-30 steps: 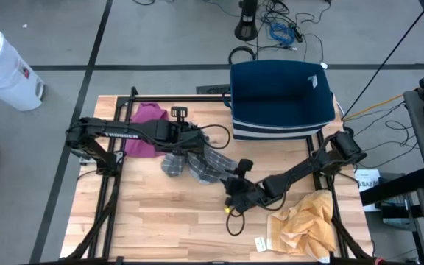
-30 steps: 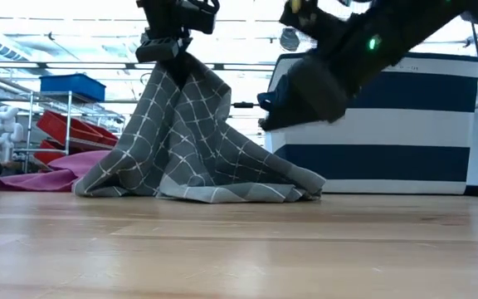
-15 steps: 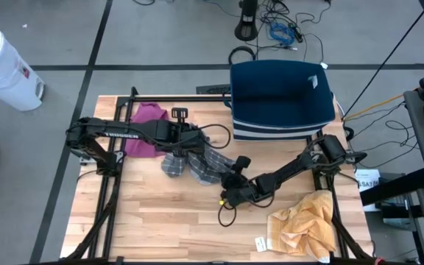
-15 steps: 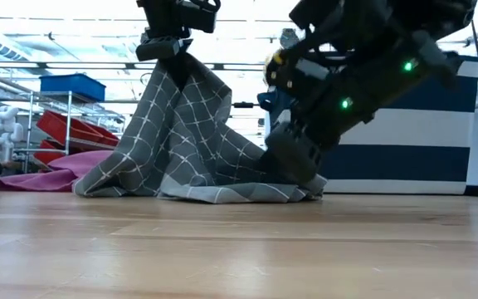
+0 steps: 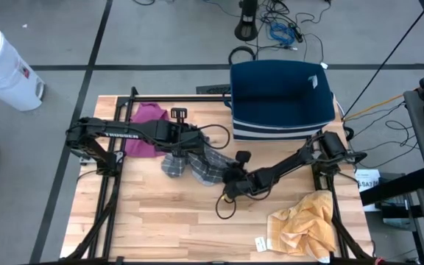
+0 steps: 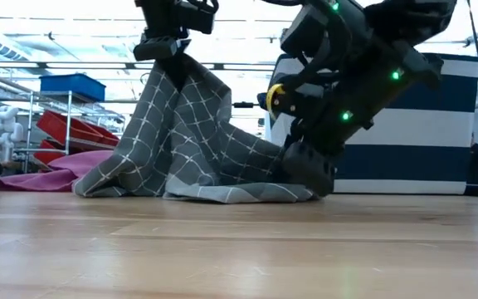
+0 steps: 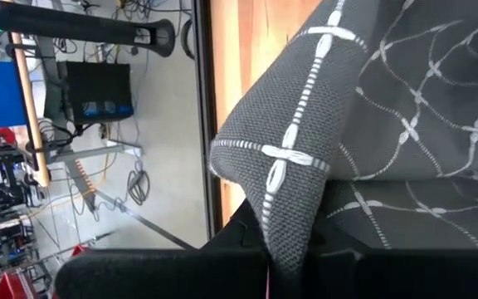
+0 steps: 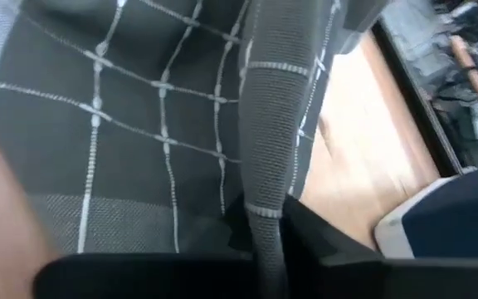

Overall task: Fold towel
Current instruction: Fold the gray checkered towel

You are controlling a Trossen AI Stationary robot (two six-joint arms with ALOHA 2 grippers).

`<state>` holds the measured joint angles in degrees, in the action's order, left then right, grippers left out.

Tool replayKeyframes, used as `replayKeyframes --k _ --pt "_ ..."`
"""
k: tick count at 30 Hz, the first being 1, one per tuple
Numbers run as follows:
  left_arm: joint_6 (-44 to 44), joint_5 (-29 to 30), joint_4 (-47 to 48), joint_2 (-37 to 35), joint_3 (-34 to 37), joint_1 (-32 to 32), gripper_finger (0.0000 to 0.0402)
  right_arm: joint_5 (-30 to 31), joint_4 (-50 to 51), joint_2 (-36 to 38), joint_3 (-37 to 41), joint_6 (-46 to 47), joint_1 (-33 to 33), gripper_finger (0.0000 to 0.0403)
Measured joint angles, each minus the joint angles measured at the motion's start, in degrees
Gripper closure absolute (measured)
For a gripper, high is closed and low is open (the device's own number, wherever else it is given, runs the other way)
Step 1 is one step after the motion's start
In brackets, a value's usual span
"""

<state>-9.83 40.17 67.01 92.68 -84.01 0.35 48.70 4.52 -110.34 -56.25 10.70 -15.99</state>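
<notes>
I'm seeing the grey checked towel (image 5: 197, 163) sitting mid-counter (image 5: 168, 221), one corner hanging lifted in the left pincer (image 6: 166, 51), clamped shut. Right pincer (image 6: 305, 170) is pinching its low edge, closed. Magenta cloth (image 5: 144, 126) lying behind.

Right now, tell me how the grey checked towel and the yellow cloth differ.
The grey checked towel is pinched by both grippers, the left gripper lifting it into a peak, the right gripper gripping its low edge; the yellow cloth lies untouched. The towel sits mid-table; the cloth lies crumpled at the table's right corner. The towel has white grid lines; the cloth is plain. Both are unfolded.
</notes>
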Motion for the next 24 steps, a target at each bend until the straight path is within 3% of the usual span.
replayKeyframes --k 6,10,13,17,21,24 --pt "4.1 8.5 1.9 0.0 0.0 0.3 0.0401 3.8 7.4 9.4 0.0 -3.9 0.6 0.0402" --pt "4.9 15.0 3.1 -0.5 0.0 1.5 0.0401 5.3 11.1 21.0 0.0 -9.3 1.0 0.0402" --pt "4.4 15.7 4.2 -1.4 0.0 3.2 0.0401 4.7 18.2 30.8 -1.2 -10.1 1.8 0.0403" --pt "3.3 12.6 9.8 -2.6 0.0 4.9 0.0401 -1.5 34.7 43.7 -6.4 -4.6 2.8 0.0403" --pt "3.2 12.6 12.8 -3.0 0.0 5.2 0.0401 -10.0 51.2 52.0 -13.2 2.6 4.2 0.0403" --pt "1.1 14.3 11.0 -3.6 -0.2 5.3 0.0401 -15.0 54.6 55.0 -15.8 4.4 4.9 0.0403"
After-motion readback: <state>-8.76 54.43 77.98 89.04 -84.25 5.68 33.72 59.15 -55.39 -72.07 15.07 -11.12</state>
